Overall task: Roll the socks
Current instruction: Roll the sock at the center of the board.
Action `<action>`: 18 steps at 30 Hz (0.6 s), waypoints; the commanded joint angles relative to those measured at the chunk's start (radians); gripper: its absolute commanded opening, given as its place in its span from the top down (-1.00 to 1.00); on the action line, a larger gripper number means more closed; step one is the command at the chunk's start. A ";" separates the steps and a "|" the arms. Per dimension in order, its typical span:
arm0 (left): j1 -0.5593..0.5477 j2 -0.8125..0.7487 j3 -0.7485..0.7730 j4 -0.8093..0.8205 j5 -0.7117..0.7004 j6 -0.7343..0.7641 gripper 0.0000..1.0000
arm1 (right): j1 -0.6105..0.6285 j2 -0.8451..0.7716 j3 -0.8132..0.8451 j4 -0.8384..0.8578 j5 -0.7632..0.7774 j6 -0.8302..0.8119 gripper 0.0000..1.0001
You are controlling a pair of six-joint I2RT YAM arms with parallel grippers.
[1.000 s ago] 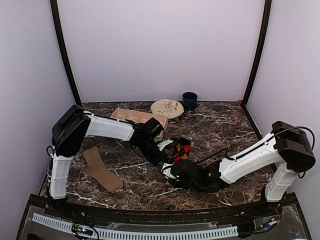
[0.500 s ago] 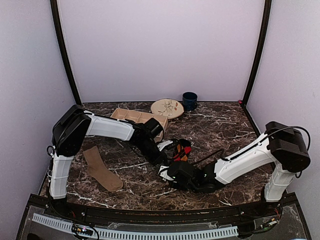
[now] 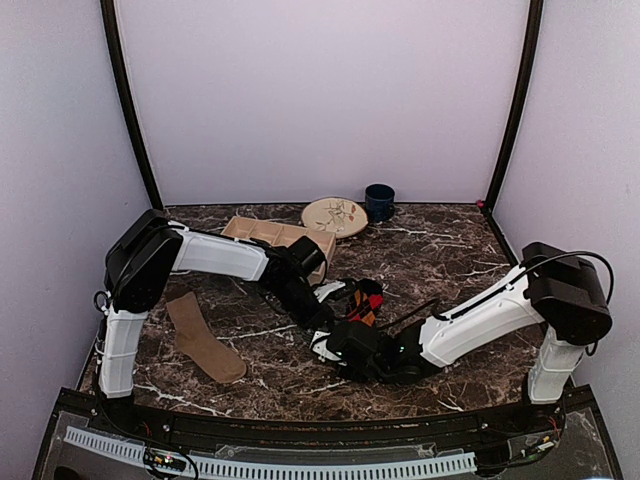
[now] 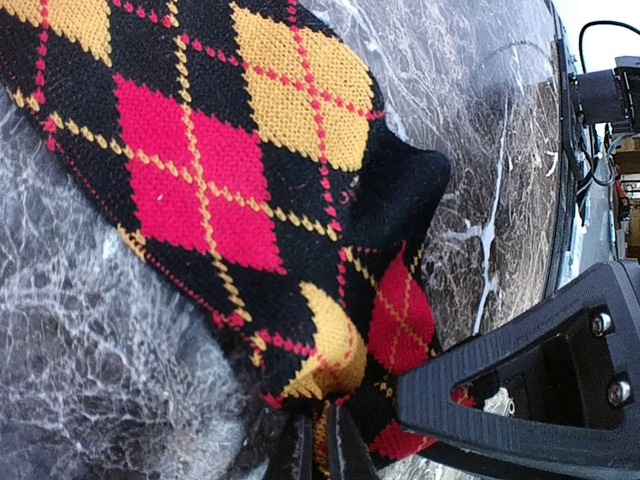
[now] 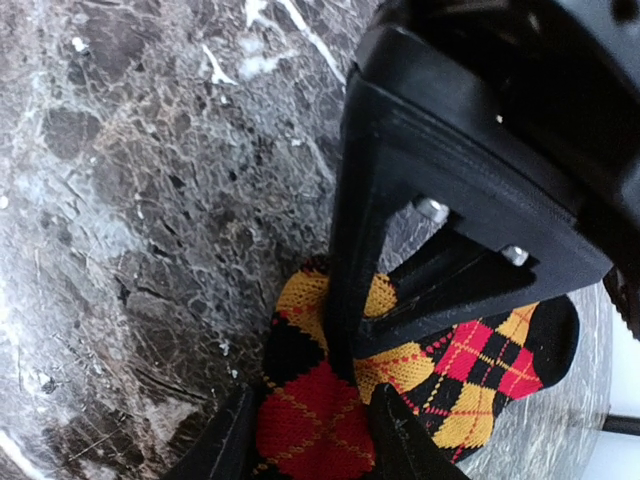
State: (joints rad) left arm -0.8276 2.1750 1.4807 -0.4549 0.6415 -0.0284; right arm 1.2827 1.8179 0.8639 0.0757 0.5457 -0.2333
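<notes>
Top view: both arms meet mid-table over the argyle sock [image 3: 364, 300], which is bunched on the marble table [image 3: 450, 250]. The left gripper [image 3: 326, 316] comes in from the left and the right gripper [image 3: 334, 346] from the near right, so both are working the same end. The tan sock [image 3: 203, 337] lies flat and untouched, well apart near the left arm's base. A wooden tray [image 3: 262, 232], a plate [image 3: 335, 215] and a blue mug [image 3: 379, 201] sit at the back, out of the way. Left wrist view: the left fingers are pinched nearly together on a gathered fold of argyle fabric at the bottom edge. The rest of the sock trails away flat across the marble. My read is that this pinch anchors the fold so it can't slip. One right finger [image 4: 520, 400] sits just beside the same fold. Right wrist view: the right fingers [image 5: 232, 445] stand at a medium gap, straddling the red-and-orange fabric, which fills the space between them. I can't tell if they're actually clamping. A left finger [image 5: 440, 190] crosses directly above, so clearance is tight. Judgement: the roll is only started on this sock. The collision risk between the two grippers is the thing to watch.
</notes>
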 commanded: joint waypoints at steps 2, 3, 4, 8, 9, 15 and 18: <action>0.006 0.062 -0.044 -0.141 -0.073 0.025 1.00 | -0.024 0.025 0.026 -0.111 -0.021 0.071 0.36; 0.006 0.062 -0.045 -0.141 -0.073 0.026 1.00 | -0.030 0.024 0.028 -0.127 -0.024 0.081 0.40; 0.008 0.061 -0.044 -0.141 -0.072 0.026 1.00 | -0.035 0.022 0.028 -0.139 -0.030 0.090 0.42; 0.011 0.060 -0.047 -0.135 -0.071 0.023 0.98 | -0.053 0.019 0.031 -0.183 -0.049 0.124 0.55; 0.011 0.059 -0.051 -0.132 -0.069 0.020 0.98 | -0.057 0.018 0.031 -0.189 -0.060 0.132 0.60; 0.023 0.041 -0.084 -0.092 -0.069 -0.015 0.92 | -0.073 0.010 0.040 -0.211 -0.099 0.161 0.68; 0.032 0.035 -0.088 -0.080 -0.071 -0.044 0.82 | -0.084 -0.002 0.045 -0.223 -0.134 0.171 0.72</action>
State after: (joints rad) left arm -0.8082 2.1765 1.4578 -0.4232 0.6819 -0.0448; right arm 1.2316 1.8191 0.9108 -0.0448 0.4526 -0.0975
